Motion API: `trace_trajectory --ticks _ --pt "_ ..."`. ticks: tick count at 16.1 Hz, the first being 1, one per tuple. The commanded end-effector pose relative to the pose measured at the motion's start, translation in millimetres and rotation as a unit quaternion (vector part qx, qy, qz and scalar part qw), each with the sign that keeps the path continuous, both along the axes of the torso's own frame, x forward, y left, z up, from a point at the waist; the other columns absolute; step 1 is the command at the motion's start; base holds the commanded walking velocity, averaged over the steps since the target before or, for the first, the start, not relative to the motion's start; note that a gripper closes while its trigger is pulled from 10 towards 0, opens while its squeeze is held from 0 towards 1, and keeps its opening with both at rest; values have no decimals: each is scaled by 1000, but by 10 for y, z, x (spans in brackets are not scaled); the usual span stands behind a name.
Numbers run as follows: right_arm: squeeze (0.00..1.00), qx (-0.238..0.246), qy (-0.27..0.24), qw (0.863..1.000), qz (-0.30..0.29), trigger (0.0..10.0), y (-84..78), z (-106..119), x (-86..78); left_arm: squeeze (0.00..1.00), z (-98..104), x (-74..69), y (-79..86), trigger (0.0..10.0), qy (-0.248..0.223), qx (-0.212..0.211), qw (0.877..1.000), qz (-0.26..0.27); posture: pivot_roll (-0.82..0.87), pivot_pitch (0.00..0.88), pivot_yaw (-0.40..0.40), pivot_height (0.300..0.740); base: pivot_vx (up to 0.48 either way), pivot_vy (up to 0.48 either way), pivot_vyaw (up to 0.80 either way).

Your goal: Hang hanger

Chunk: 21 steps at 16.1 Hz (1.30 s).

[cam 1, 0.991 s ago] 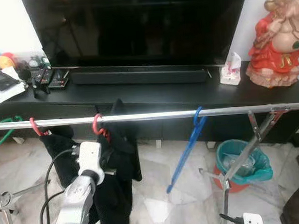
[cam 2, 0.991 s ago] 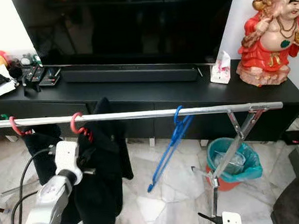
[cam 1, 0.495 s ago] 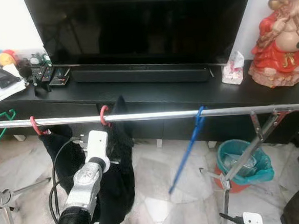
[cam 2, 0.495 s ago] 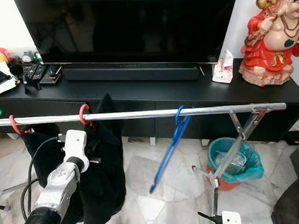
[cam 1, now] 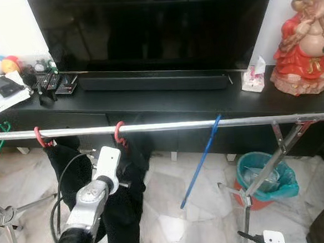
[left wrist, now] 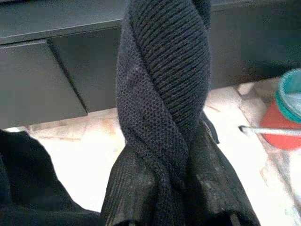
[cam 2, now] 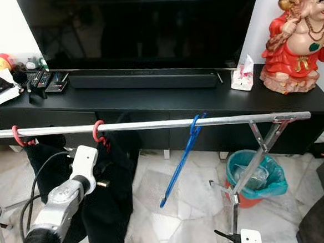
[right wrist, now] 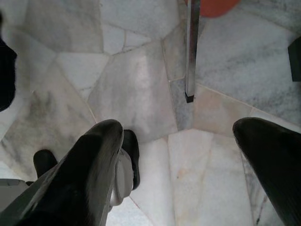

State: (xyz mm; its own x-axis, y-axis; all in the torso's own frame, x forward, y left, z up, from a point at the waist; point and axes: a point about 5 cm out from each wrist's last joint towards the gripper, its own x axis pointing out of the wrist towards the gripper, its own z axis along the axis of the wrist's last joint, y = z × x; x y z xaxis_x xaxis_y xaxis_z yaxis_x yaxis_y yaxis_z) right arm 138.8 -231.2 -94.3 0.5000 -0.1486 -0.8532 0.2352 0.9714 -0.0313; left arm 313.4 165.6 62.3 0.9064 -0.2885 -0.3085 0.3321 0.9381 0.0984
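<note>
Left gripper (cam 1: 126, 177) sits against the black garment (left wrist: 160, 117) under the red hanger (cam 1: 119, 136) on the rail (cam 1: 168, 126); finger state can't be told. Right gripper (right wrist: 176, 165) fingers spread wide over the floor (right wrist: 141, 84), holding nothing.

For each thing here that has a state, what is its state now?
Second red hanger: hooked on the rail, black garment twisted below it.
First red hanger: hooked, carrying dark cloth.
Blue hanger: hooked, bare, slanted.
Television: off.
Right gripper: open, over floor.

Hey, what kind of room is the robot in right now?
Most likely a home living room: a large television stands on a long black media console with a soundbar, and a metal clothes rail with hangers is set up on the marble floor.
</note>
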Motion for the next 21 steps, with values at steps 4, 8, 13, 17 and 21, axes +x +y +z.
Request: trace_trajectory --ticks 4,8,13,17,21 --pt "0 1 0 1000 -4 10000 -9 4 6 0 -41 -228 118 10000 58 25 994 -89 -65 0 -17 732 0 0 0" --pt "0 1 0 1000 -1 10000 -15 6 8 0 -14 -358 267 10000 94 47 986 -127 -62 0 -19 732 0 0 0" --pt "0 -1 0 1000 0 10000 -27 10 11 0 70 -565 300 10000 122 46 978 -164 -55 0 -26 732 0 0 0" --pt "0 -1 0 1000 2 10000 -32 12 14 0 132 -688 339 10000 140 47 970 -195 -48 0 -30 732 0 0 0" --pt "0 -1 -1 1000 3 10000 -30 13 19 0 152 -709 319 10000 146 48 967 -204 -51 0 -29 732 0 0 0"
